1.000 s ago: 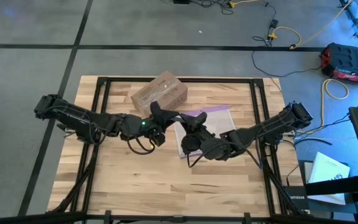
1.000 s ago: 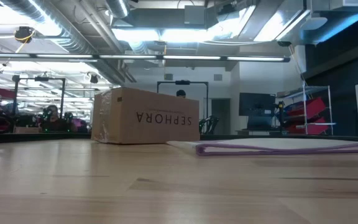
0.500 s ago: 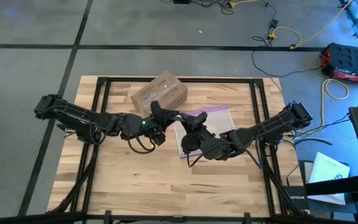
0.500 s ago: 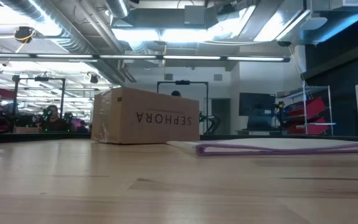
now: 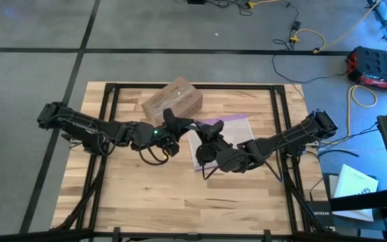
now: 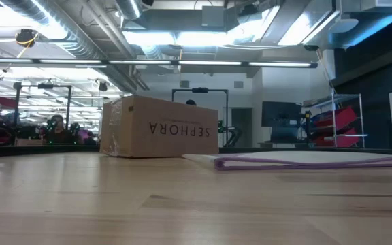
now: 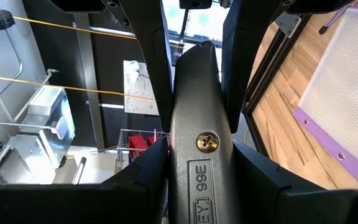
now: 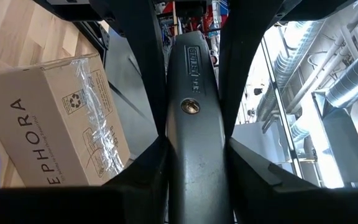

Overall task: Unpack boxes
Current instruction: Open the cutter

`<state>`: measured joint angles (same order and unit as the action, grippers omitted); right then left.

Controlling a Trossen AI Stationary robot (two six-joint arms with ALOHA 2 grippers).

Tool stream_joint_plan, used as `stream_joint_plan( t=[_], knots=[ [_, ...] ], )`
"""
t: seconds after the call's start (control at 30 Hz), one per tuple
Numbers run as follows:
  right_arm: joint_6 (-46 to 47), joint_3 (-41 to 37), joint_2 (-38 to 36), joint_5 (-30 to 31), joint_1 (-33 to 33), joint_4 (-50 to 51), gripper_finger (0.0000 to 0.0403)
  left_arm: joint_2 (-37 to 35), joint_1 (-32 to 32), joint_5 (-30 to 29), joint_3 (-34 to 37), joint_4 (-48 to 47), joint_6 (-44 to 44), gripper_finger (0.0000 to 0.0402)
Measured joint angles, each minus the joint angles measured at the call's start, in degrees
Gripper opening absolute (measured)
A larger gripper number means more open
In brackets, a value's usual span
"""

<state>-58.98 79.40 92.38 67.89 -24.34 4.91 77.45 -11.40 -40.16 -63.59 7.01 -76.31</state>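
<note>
A brown cardboard box (image 5: 173, 101) lettered SEPHORA (image 6: 158, 127) rests on its base at the table's far middle, flaps shut. Near it and above the table's middle, my left gripper (image 5: 172, 125) and my right gripper (image 5: 205, 133) face each other. Both are shut on one grey utility knife (image 7: 194, 124), which spans the gap between them. The right wrist view also shows the knife (image 8: 192, 93) and the box (image 8: 48, 118). My left gripper pinches one end of the knife's grey handle (image 7: 194, 168), by its screw, between its two fingers (image 7: 145, 180). It comes level from the table's left, fingers along the knife. The knife is clear of the table. My right gripper pinches the knife handle's other end (image 8: 194, 143) between its two fingers (image 8: 253, 174). It comes about level from the table's right, fingers along the knife. The knife lies between the two grippers, off the table.
A clear plastic bag with a purple zip edge (image 5: 230, 129) (image 6: 305, 160) lies flat on the table under my right gripper, right of the box. Black frame rails (image 5: 106, 107) run along the table's left and right sides. The near half of the wooden table (image 5: 180, 195) is bare.
</note>
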Motion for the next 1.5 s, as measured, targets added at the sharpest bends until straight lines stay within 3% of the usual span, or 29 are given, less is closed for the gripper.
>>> stream_joint_plan(
  t=[1.5],
  knots=[
    [-1.4, 0.0, -0.2, 0.5, 0.0, 0.0, 0.0107, 0.0, 1.0, 0.0, 0.0, 0.3, -1.5, 0.0124]
  ],
)
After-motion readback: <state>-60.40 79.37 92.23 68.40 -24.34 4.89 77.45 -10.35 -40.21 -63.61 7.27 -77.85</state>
